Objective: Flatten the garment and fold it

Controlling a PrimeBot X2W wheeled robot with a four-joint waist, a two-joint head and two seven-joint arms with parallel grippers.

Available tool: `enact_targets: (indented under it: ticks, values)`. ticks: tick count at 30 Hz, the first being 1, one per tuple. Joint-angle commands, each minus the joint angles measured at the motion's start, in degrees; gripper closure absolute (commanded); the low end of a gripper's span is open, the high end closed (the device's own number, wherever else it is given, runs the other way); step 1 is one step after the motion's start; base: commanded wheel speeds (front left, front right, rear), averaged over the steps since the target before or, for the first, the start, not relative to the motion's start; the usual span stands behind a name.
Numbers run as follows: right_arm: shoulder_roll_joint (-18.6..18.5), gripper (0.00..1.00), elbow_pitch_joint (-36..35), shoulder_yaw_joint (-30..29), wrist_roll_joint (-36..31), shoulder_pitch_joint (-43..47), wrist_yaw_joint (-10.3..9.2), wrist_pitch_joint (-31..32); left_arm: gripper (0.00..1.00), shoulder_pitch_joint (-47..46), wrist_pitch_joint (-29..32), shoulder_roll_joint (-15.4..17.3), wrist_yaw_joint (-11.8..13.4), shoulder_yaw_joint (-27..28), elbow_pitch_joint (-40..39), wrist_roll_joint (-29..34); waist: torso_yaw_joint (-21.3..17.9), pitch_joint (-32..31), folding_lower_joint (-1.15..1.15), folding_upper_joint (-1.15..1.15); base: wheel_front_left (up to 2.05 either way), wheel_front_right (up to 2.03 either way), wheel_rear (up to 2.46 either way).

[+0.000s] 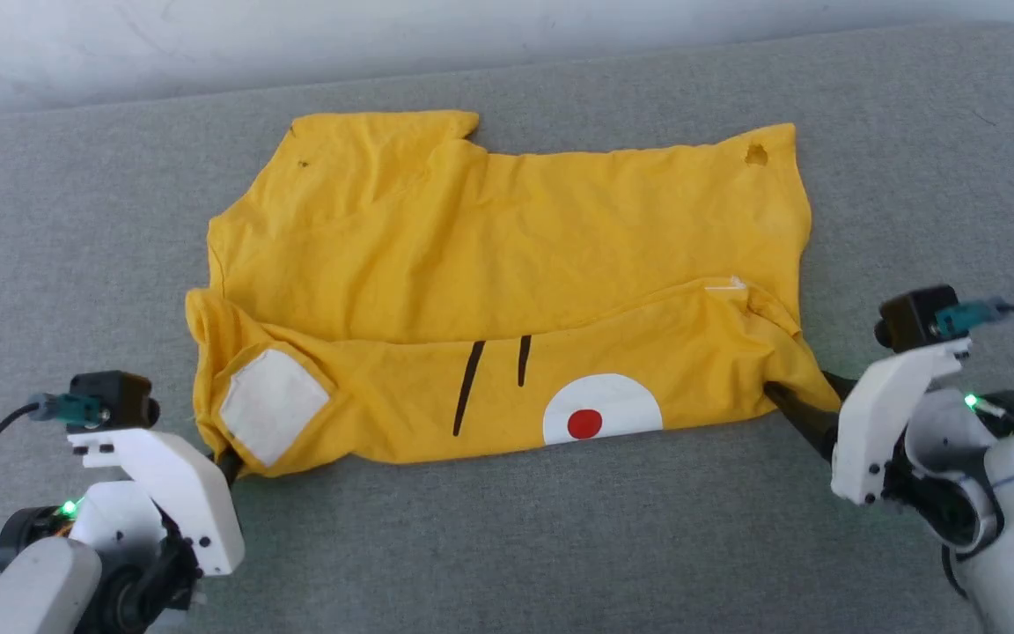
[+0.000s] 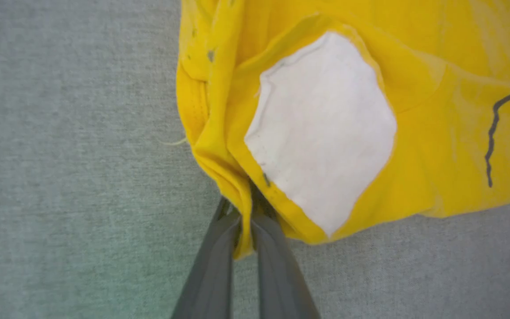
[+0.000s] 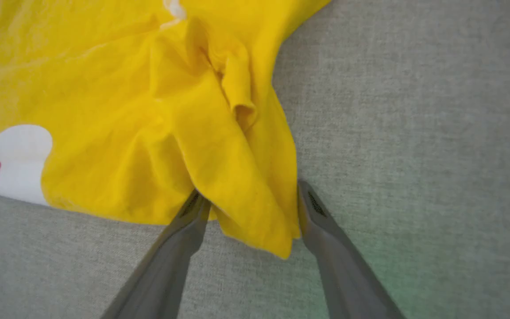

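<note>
The garment (image 1: pixel 507 264) lies mostly flat on a grey cloth-covered surface (image 1: pixel 507 546), with its near edge turned over once, so folding appears barely begun. The left gripper (image 2: pixel 245 215) pinches the near-left corner, while the right gripper (image 3: pixel 250 192) straddles the near-right corner with its fingers apart. A pale wall (image 1: pixel 208 44) runs behind.

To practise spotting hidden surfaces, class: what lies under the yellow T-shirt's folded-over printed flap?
The printed flap lies over the T-shirt, on its plain yellow layer, which rests on the grey surface. How much more print the fold covers cannot be seen.
</note>
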Motion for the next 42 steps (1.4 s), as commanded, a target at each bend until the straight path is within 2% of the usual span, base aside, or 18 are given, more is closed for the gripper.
enact_targets:
  ticks: [1, 3, 4, 5, 6, 7, 11, 15, 23, 29, 31, 34, 35, 36, 37, 38, 39, 42]
  values:
    - [0.0, 0.00, 1.7, 1.1, 0.7, -0.1, -0.06, 1.4, 1.00, 1.1, 0.0, -0.8, 0.3, -0.7, -0.1, 0.2, 0.6, 0.3, -0.01, 0.00, 0.00, 0.00, 0.00]
    - [0.0, 0.00, 4.5, 2.9, 2.8, -1.1, -0.06, 4.1, 1.00, 0.9, -0.3, -1.3, 0.2, -0.9, -0.2, 0.2, 1.0, 0.4, -0.01, 0.00, 0.00, 0.00, 0.00]
    - [0.0, 0.27, 5.8, 3.8, 3.7, -1.2, -0.06, 5.7, 1.00, 0.8, -0.5, -1.5, 0.1, -1.1, -0.2, 0.2, 1.3, 0.3, -0.01, 0.00, 0.00, 0.00, 0.00]
    - [0.0, 0.64, 6.8, 4.5, 4.4, -1.3, -0.06, 7.2, 1.00, 0.7, -0.8, -1.7, 0.0, -1.2, -0.1, 0.3, 1.4, 0.2, -0.01, 0.00, 0.00, 0.00, 0.00]
    - [-0.1, 0.92, 7.5, 5.0, 5.1, -1.4, -0.06, 8.4, 1.00, 0.7, -1.3, -2.1, -0.1, -1.1, -0.1, 0.2, 1.5, 0.1, -0.01, 0.00, 0.00, 0.00, 0.00]
    - [-0.2, 1.00, 8.1, 5.5, 5.5, -1.4, -0.06, 9.3, 1.00, 0.7, -2.1, -2.5, -0.2, -0.8, 0.0, 0.1, 1.6, -0.1, -0.01, 0.00, 0.00, 0.00, 0.00]
    - [-1.7, 1.00, 6.5, 6.3, 6.6, -1.3, -0.06, 8.6, 1.00, 1.1, -6.3, -3.7, -0.9, 1.0, 0.2, -0.4, 1.9, -2.4, -0.01, 0.00, 0.00, 0.00, 0.00]
    - [-4.5, 1.00, 1.5, 6.3, 6.2, -0.4, -0.06, 5.1, 1.00, 3.2, -8.4, -3.3, -0.5, 2.4, -0.8, -0.5, 1.9, -5.7, -0.01, 0.00, 0.00, 0.00, 0.00]
    - [-7.2, 1.00, -9.4, 4.6, 5.2, 6.8, -0.06, 3.3, 1.00, 12.4, -11.5, -0.3, 3.9, 6.0, -7.0, 0.4, 2.0, -11.0, -0.01, 0.00, 0.00, 0.00, 0.00]
    - [-7.0, 1.00, -13.1, 1.5, 4.3, 13.6, -0.06, 4.7, 1.00, 21.5, -11.7, 1.2, 8.4, 9.0, -11.8, -0.6, 2.2, -12.1, -0.01, 0.00, 0.00, 0.00, 0.00]
    - [-6.7, 1.00, -13.0, 0.8, 3.9, 15.7, -0.06, 5.0, 1.00, 24.1, -11.2, 1.0, 9.0, 9.4, -12.1, -1.7, 2.5, -12.0, -0.01, 0.00, 0.00, 0.00, 0.00]
    - [-5.4, 1.00, -12.2, 0.1, 2.5, 18.5, -0.06, 4.2, 1.00, 25.3, -11.6, -0.3, 8.6, 9.0, -10.6, -2.7, 3.0, -11.4, -0.01, 0.00, 0.00, 0.00, 0.00]
    - [-5.0, 0.79, -11.9, -0.1, 1.8, 19.1, -0.06, 3.2, 1.00, 24.9, -11.9, -0.9, 7.8, 8.5, -9.7, -2.9, 3.2, -11.1, -0.01, 0.00, 0.00, 0.00, 0.00]
    - [-4.5, 0.51, -11.5, 0.0, 1.4, 19.8, -0.06, 2.4, 0.85, 24.0, -12.9, -2.0, 7.1, 8.3, -8.5, -3.1, 3.5, -10.8, -0.01, 0.00, 0.00, 0.00, 0.00]
    - [-4.0, 0.01, -11.3, 0.1, 1.4, 20.4, -0.06, 1.7, 0.63, 23.1, -13.9, -3.1, 6.7, 8.3, -6.9, -3.3, 3.5, -10.6, -0.01, 0.00, 0.00, 0.00, 0.00]
    - [-3.7, 0.00, -11.2, 0.2, 1.0, 20.8, -0.06, 0.7, 0.36, 22.2, -14.7, -4.0, 6.1, 8.3, -5.4, -3.6, 3.5, -10.4, -0.01, 0.00, 0.00, 0.00, 0.00]
    - [-3.5, 0.00, -11.4, 0.4, 0.6, 21.1, -0.06, -0.4, 0.00, 21.5, -15.4, -4.8, 5.4, 8.3, -3.9, -3.9, 3.3, -10.3, -0.01, 0.00, 0.00, 0.00, 0.00]
    - [-3.1, 0.00, -13.3, -0.3, -1.4, 21.7, -0.06, -5.8, 0.00, 19.9, -17.3, -5.2, 4.1, 8.8, -1.0, -3.7, 2.8, -9.9, -0.01, 0.00, 0.00, 0.00, 0.00]
